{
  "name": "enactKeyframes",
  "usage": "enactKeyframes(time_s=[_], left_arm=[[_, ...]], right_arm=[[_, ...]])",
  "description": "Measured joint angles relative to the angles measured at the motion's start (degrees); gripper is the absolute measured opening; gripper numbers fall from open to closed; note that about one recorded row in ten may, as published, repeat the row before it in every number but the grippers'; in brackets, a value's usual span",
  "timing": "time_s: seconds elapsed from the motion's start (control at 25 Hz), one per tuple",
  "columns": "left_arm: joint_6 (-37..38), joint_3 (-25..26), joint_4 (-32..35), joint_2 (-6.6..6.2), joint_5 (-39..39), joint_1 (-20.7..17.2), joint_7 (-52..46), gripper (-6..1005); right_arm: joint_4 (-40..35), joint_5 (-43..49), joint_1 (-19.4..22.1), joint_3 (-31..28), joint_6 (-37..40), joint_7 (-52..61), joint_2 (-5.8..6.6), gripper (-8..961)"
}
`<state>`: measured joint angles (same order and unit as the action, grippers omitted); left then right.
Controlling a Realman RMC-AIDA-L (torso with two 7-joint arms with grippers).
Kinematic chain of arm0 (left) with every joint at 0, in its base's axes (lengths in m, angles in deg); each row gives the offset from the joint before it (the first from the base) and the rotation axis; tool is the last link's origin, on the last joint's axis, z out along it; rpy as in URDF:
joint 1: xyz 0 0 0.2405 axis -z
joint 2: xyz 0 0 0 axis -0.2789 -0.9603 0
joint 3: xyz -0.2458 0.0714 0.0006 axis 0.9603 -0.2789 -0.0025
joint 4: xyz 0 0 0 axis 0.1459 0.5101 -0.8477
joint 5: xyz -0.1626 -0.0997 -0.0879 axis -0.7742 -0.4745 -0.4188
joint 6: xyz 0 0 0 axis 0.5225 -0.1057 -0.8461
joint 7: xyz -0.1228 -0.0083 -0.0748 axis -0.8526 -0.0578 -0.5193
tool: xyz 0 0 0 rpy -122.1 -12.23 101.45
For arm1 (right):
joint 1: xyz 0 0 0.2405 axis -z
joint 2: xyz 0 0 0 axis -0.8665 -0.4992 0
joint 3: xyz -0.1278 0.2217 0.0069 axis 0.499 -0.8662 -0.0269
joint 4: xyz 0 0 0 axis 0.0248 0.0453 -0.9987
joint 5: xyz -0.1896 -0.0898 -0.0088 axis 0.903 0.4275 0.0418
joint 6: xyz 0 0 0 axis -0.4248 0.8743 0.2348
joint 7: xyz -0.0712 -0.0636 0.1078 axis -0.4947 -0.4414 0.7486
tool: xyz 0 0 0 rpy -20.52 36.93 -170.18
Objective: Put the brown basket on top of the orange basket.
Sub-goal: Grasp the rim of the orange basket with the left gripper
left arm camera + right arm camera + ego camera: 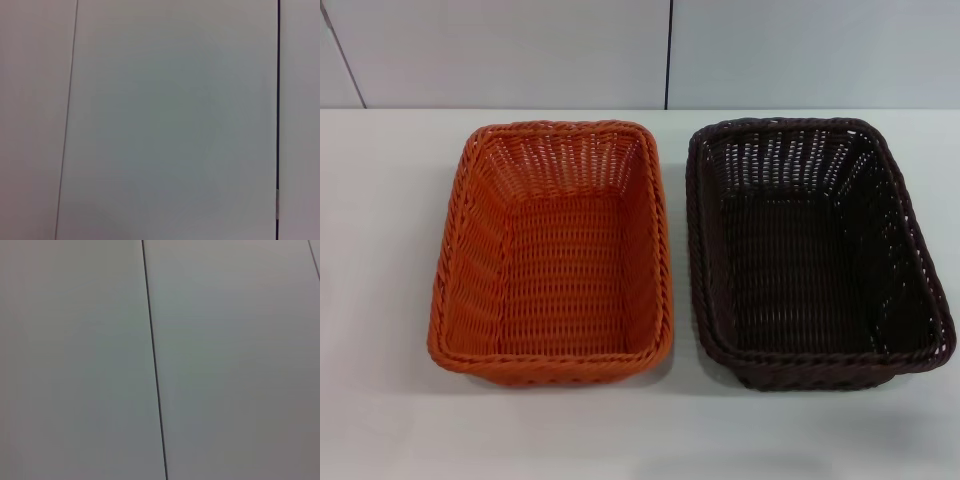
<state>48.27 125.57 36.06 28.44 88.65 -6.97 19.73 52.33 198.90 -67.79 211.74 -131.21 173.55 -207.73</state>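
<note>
In the head view the orange basket (pixel 552 252) stands on the white table, left of centre, empty and upright. The brown basket (pixel 812 252) stands beside it on the right, also empty and upright, with a narrow gap between their rims. Neither gripper shows in the head view. The left wrist view and the right wrist view show only pale wall panels with dark seams; no basket and no fingers show there.
The white table (pixel 380 250) runs around both baskets to the left, right and front. A pale panelled wall (pixel 520 50) with dark vertical seams stands behind the table's far edge.
</note>
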Motion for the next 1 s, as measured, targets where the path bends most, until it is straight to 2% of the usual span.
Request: enactKeyframes(time_s=[0.4,0.6,0.76,0.8,0.84,0.96,1.0], left_arm=[[-0.4,-0.3,-0.1,0.0,0.0,0.0,0.0,813],[-2.4,-2.1,-1.6,-0.63,0.2,0.1,-0.2,812],[-7.0,-1.6,-6.2,-2.44,2.4,0.3,0.1,811],[-7.0,-1.6,-6.2,-2.44,2.4,0.3,0.1,811],[-11.2,-0.6,-10.8,-3.64,3.5,-0.7,1.4,811],[-16.1,0.9,-17.0,-4.59,4.5,-2.1,5.2,811],[-20.7,2.6,-22.0,-5.5,5.7,-3.5,7.8,811]], right_arm=[[-0.1,0.1,0.0,0.0,0.1,0.0,0.0,754],[-0.6,0.2,-0.1,0.0,0.1,0.0,0.0,754],[-0.8,0.2,-0.1,0.6,0.1,0.0,0.02,753],[-0.8,0.2,-0.1,0.6,0.1,0.0,0.02,753],[-0.9,0.2,-0.1,0.7,0.1,0.0,0.05,753],[-0.9,0.1,-0.1,0.8,0.1,0.0,0.0,753],[-0.9,0.1,-0.1,0.9,0.1,0.0,0.0,753]])
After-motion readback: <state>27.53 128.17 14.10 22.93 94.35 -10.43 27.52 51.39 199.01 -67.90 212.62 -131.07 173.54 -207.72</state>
